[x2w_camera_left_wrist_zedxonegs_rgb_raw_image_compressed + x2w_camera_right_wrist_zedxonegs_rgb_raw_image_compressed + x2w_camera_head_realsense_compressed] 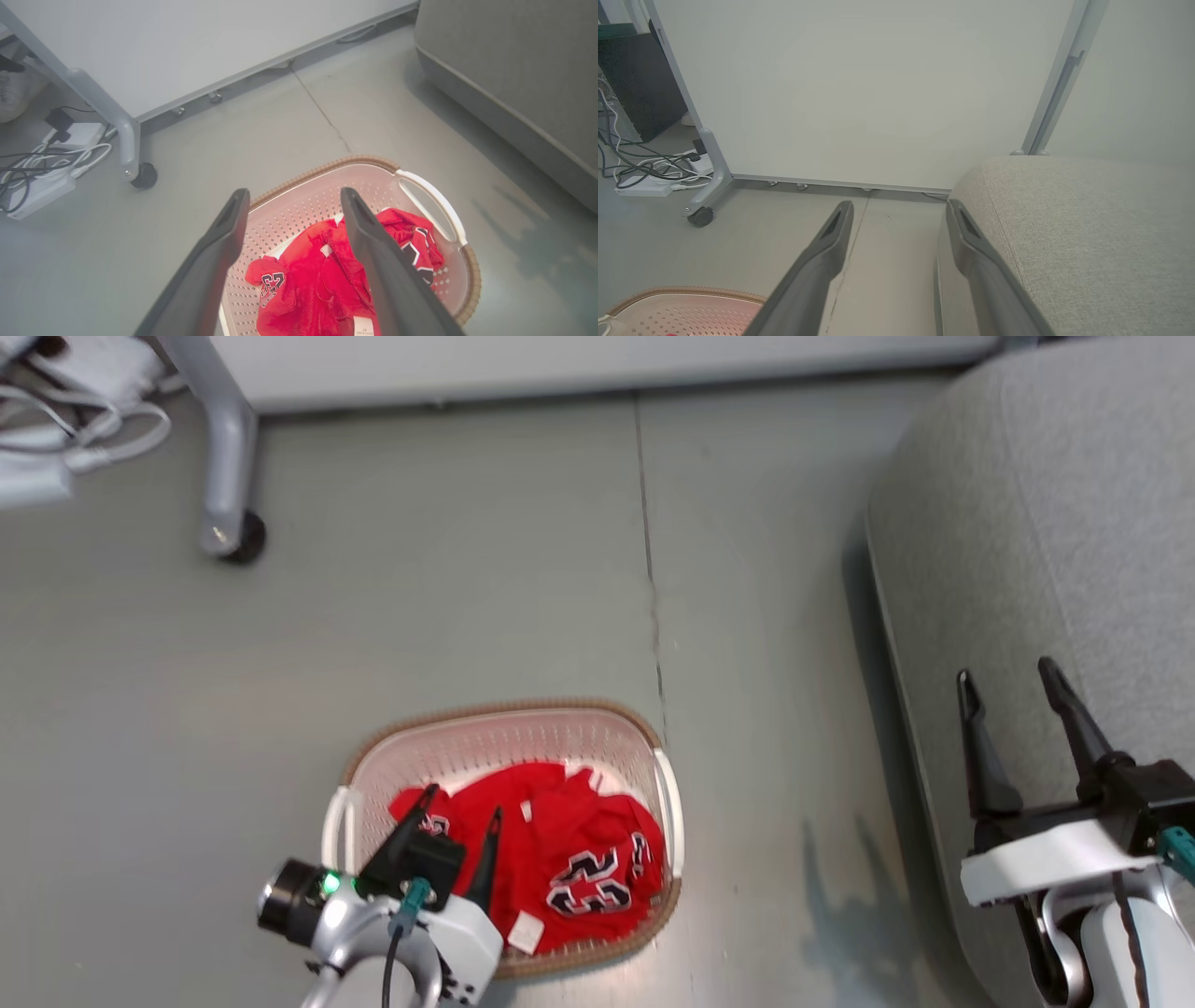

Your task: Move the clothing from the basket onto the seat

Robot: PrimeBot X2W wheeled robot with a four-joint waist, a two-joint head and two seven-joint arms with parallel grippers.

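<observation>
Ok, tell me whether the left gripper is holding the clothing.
No, the left gripper is open over the clothing, which lies in the basket.

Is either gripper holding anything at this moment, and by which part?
Nothing is held. The left gripper hangs above the clothing in the basket, jaws open; the right gripper, jaws open, is by the seat.

Plastic, cloth and smooth flooring around the basket (495, 747)

The basket has glossy, perforated cream plastic walls under a brown woven-look rim. The clothing (569, 840) inside it is soft, crumpled red cloth. Right of the basket, the seat (1055, 523) is matt, coarse-woven grey fabric. The floor (420, 616) beneath the basket is smooth and faintly sheened.
</observation>
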